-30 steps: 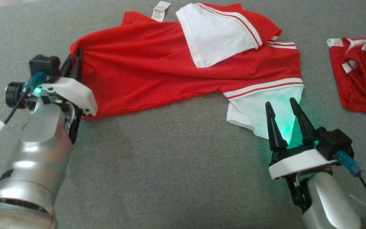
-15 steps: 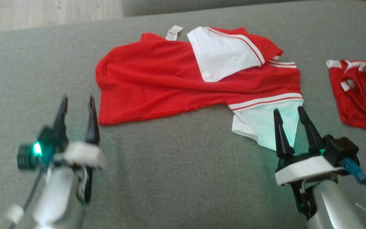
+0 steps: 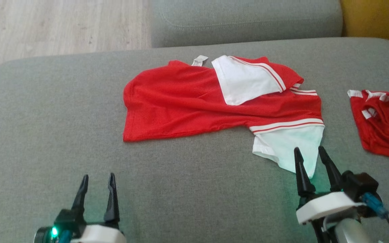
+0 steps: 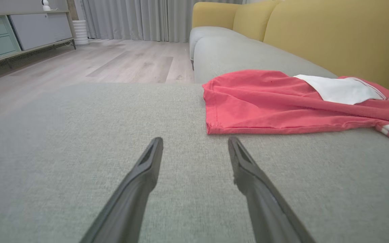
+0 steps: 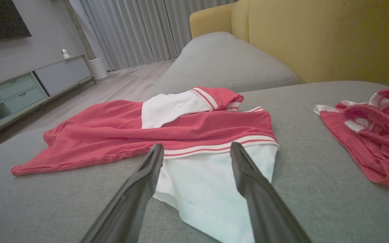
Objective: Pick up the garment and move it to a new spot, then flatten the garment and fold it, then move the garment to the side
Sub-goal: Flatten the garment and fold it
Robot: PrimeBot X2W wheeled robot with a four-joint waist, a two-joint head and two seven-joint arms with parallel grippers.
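The garment (image 3: 194, 101) is a red shirt with white sleeves and red-striped trim, lying spread on the grey sofa seat (image 3: 46, 135); it also shows in the left wrist view (image 4: 268, 101) and the right wrist view (image 5: 120, 131). One white sleeve is folded over onto the red body, the other (image 3: 289, 148) lies flat toward me. My left gripper (image 3: 98, 179) (image 4: 194, 141) is open and empty, well short of the shirt's red hem corner. My right gripper (image 3: 311, 152) (image 5: 196, 146) is open, its tips over the near white sleeve, holding nothing.
A second red and white garment (image 3: 383, 125) (image 5: 370, 135) lies crumpled at the right edge of the seat. A second grey cushion (image 3: 241, 20) and a yellow backrest (image 3: 377, 20) lie beyond. Wooden floor (image 3: 62, 27) is at the far left.
My left gripper has let go of the shirt's hem, opened and drawn back toward me. The head camera has tilted up, so the whole scene sits lower. The right gripper stays by the white sleeve.
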